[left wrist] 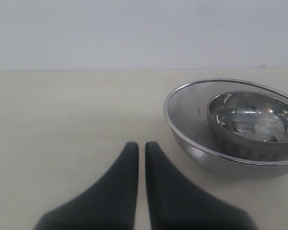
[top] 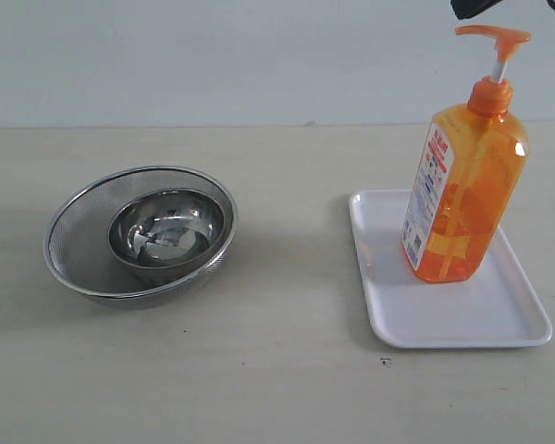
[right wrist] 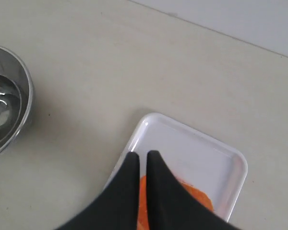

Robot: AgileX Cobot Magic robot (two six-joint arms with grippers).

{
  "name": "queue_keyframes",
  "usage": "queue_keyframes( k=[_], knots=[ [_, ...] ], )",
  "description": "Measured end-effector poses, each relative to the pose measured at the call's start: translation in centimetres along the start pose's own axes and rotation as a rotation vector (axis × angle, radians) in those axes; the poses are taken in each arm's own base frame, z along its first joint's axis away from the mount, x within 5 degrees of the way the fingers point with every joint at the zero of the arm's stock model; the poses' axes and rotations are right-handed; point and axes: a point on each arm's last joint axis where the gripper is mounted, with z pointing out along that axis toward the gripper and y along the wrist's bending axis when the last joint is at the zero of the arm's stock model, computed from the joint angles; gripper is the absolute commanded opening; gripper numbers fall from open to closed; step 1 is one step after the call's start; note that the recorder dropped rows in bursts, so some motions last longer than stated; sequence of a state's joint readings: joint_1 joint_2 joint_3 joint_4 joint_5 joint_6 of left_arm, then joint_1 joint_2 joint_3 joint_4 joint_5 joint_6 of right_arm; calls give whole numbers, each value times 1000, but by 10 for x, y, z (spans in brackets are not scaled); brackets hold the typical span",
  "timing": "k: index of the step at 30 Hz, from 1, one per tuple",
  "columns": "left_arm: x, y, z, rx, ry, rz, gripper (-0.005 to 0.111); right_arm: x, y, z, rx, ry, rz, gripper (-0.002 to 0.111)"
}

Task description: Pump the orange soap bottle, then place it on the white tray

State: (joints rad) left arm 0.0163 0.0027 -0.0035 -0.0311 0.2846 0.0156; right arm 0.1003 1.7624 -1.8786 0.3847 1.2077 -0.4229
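Right tool (right wrist: 142, 154): jaws pressed together, nothing between them. It hangs above the orange soap bottle (top: 462, 199), just over the pump head (top: 493, 35). Only a dark scrap of it shows at the top edge of the exterior view, and I see no contact. Left tool (left wrist: 141, 144): jaws together too, empty, well above the table (top: 287, 388) near the mesh strainer (top: 74, 231), well apart from the bottle.

The bottle stands upright on the white tray (top: 499, 319), on the right side of the table. It is on the tray's far half, base fully inside the rim, so placement looks done as things lie. Step in hand, my judgement: the pump press, or it is over; I can't tell which. If a press is due, it calls for a straight drop of my shut right tool, centred on the flat top of the pump head. The nozzle points left, and an off-centre push could tip a tall narrow bottle on a slick tray.

Materials:
- **Bottle:** translucent orange plastic, tall, flat-sided, with a white stem (top: 500, 69) and a white-and-red label (top: 430, 190) on its left face.
- **Tray:** glossy white, rectangular, rounded corners, low rim.
- **Strainer:** round, fine wire mesh with a steel rim.
- **Steel bowl (top: 166, 227):** polished, mirror-like, sits inside the strainer.
- **Table:** matte pale beige.
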Motion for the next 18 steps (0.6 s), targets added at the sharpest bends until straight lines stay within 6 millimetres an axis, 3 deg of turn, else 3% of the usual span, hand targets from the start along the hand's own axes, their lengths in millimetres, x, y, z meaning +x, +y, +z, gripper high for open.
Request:
queue_keyframes(
  k=[18],
  knots=[
    [0, 0, 0, 0, 0, 0, 5, 1, 0, 0, 1, 14, -1, 0]
  ],
)
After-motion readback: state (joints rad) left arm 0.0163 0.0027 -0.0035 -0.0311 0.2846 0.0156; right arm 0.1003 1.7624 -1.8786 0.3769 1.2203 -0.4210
